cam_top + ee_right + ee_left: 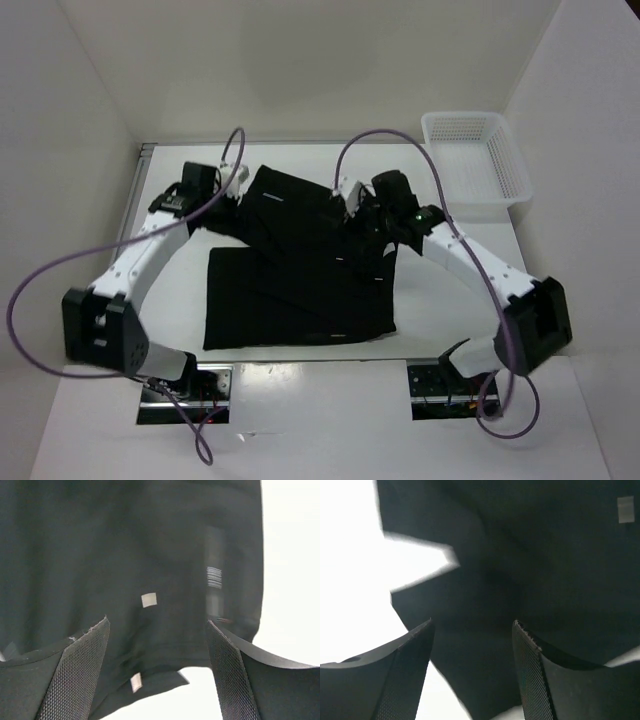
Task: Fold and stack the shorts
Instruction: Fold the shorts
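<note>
1. The shorts [300, 290] lie spread on the middle of the table [570, 420], between the two arms. The far portion sits at an angle and overlaps the squarer near portion.
2. They look like soft, thin, light fabric. They will likely sag, drape and crease when lifted, and one pinch may carry only a single layer.
3. Hems, corners and the waistband seem the best places to grip. A small pale mark [149, 600] and a striped label [214, 577] show in the right wrist view, probably near the waistband.
4. The left gripper [232, 188] is at the far left edge of the cloth. Its fingers are spread apart and hold nothing; its wrist view shows the fabric edge and bare table beyond them.
5. The right gripper [350, 203] is over the far right part of the cloth, likewise released, with black fabric below it.
6. The table is smooth and white, so the cloth should slide easily when dragged.
7. A white basket [475, 160] stands at the far right corner, well apart from the shorts.
8. Plain white walls close in on the left, back and right.
</note>
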You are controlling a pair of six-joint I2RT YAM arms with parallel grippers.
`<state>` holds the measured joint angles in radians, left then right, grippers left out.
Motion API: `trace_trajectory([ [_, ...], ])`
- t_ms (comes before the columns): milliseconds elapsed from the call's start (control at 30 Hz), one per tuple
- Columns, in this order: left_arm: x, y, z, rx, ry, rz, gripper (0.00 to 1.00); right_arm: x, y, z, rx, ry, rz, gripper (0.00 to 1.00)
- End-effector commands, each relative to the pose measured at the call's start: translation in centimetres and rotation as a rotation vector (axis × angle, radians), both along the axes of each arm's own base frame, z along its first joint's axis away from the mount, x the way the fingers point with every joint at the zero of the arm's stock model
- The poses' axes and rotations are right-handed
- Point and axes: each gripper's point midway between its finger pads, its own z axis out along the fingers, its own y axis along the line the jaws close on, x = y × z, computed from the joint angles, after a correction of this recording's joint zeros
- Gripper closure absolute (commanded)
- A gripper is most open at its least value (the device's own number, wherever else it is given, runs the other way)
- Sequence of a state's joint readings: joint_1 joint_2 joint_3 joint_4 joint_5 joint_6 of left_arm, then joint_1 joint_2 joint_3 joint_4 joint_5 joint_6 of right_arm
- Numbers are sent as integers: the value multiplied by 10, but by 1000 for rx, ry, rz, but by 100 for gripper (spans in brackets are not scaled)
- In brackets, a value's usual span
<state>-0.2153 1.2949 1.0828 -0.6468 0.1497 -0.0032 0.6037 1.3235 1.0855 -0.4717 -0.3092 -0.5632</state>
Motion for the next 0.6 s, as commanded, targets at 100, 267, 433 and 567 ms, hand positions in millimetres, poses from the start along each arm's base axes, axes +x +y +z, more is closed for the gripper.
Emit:
trace_trajectory([
  [100,153,20,-10,-64,-100,93,29,134,-41,9,277,29,-522,21],
  [267,178,36,-58,5,-8,150,29,178,-84,-22,284,28,-776,25],
  [433,183,44,-101,11,91,164,29,190,-109,-64,220,101,-896,25],
  [567,181,41,-116,24,126,160,29,199,-124,-97,128,163,-993,25],
])
